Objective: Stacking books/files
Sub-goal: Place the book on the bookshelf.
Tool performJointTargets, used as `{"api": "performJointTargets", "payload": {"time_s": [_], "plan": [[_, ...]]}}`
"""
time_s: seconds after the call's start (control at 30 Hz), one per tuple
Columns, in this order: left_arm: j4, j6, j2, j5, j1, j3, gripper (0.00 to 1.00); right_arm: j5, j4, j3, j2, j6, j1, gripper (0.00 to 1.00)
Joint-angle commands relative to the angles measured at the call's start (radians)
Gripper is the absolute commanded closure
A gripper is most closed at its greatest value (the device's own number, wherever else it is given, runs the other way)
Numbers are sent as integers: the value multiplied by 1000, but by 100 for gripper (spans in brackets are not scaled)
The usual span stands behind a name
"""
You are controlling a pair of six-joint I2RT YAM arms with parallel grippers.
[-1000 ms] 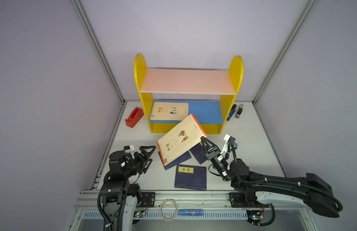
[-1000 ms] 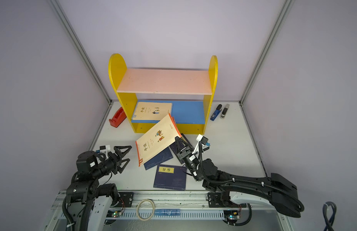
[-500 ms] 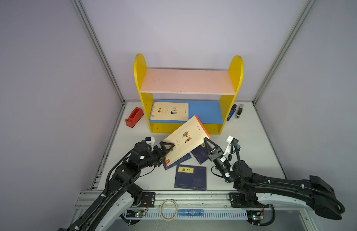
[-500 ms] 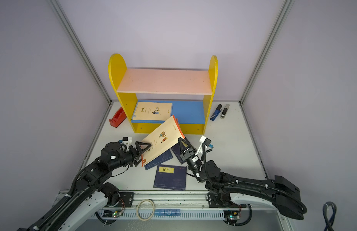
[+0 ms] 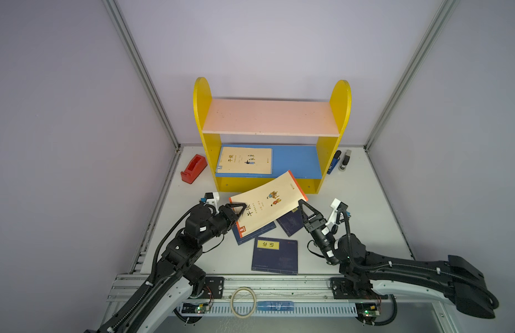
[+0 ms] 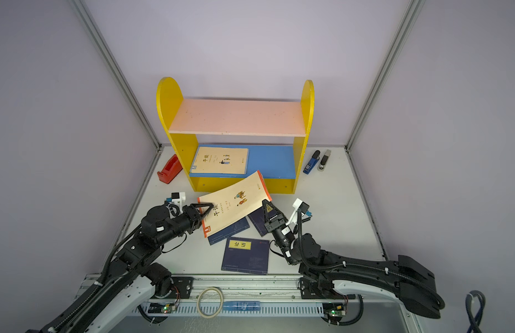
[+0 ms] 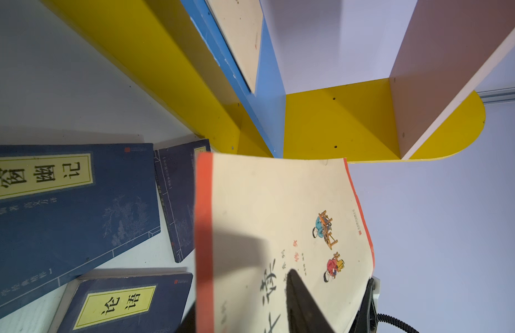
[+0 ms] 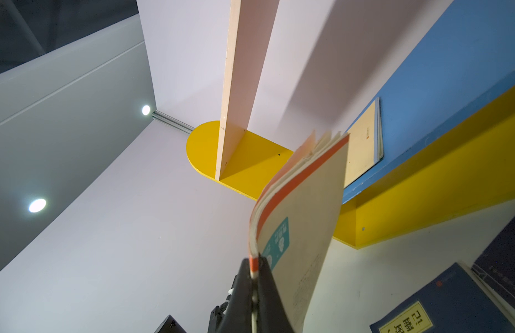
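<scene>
The right hand point(image 8: 254, 266) is clenching an orange-trimmed edge of a cream book point(image 5: 267, 207), holding it tilted above the counter point(image 5: 351, 207), just in front of the yellow shelf point(image 5: 334, 155). The left hand point(image 5: 239, 208) is straddling the book's opposite corner; whether it is gripping, I cannot tell. Three navy books point(image 5: 275, 255) are lying on the counter beneath. A second cream book point(image 5: 244, 160) is resting on the blue bottom board point(image 5: 296, 161).

Both arms reach in: right gripper point(image 5: 301, 203), pointing eleven o'clock, pinched tight on the cream book point(image 5: 275, 213); left gripper point(image 5: 241, 210), pointing three o'clock, jaws straddling its opposite edge.
</scene>
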Motion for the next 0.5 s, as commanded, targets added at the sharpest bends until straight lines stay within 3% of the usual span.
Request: {"api": "performJointTargets", "payload": {"time_s": [0.0,0.13,0.2,0.27,0.33,0.47], "plan": [[15,10,-18,-5,2,9,79,-34,17,0,10,28,3,100],[4,17,-29,-4,3,19,100,-48,15,1,20,39,3,100],[-2,26,-35,-3,6,27,100,-52,-4,2,17,49,3,97],[4,30,-46,1,8,32,100,-44,-37,-2,9,80,3,75],[20,41,-58,14,11,40,100,-35,-56,-11,-1,98,2,60],[9,81,-80,41,22,84,100,-8,-73,-47,-41,130,2,46]]}}
